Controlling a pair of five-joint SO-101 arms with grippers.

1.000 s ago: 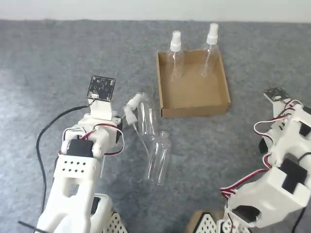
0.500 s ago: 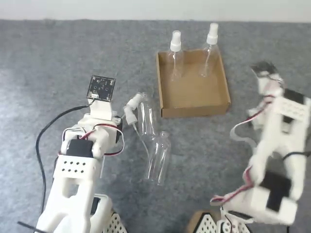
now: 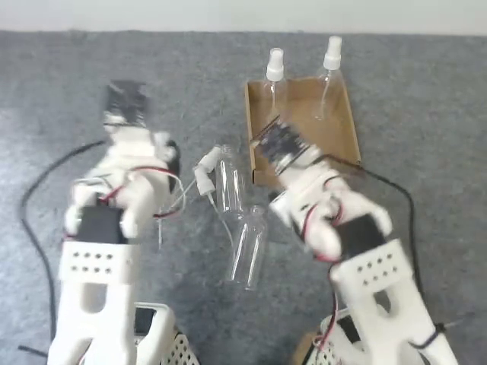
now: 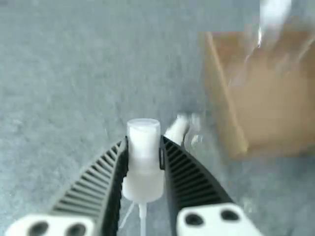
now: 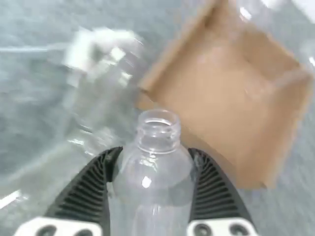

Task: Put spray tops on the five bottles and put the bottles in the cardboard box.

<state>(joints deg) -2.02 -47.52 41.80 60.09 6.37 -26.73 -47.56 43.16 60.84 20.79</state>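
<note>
Two grasps: left gripper point(image 4: 143, 145) pinches a spray top point(image 4: 143, 169); right gripper point(image 5: 155, 153) clamps an uncapped bottle point(image 5: 152, 184) by the cardboard box's point(image 5: 236, 123) near edge. I should centre dip tube point(image 4: 141, 219) over neck point(image 5: 157, 129) before lowering.

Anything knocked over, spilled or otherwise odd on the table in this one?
One bottle and a second bottle lie on their sides beside the cardboard box, loose spray tops next to them. Nothing looks spilled or broken; the two capped bottles in the box stand upright.
</note>
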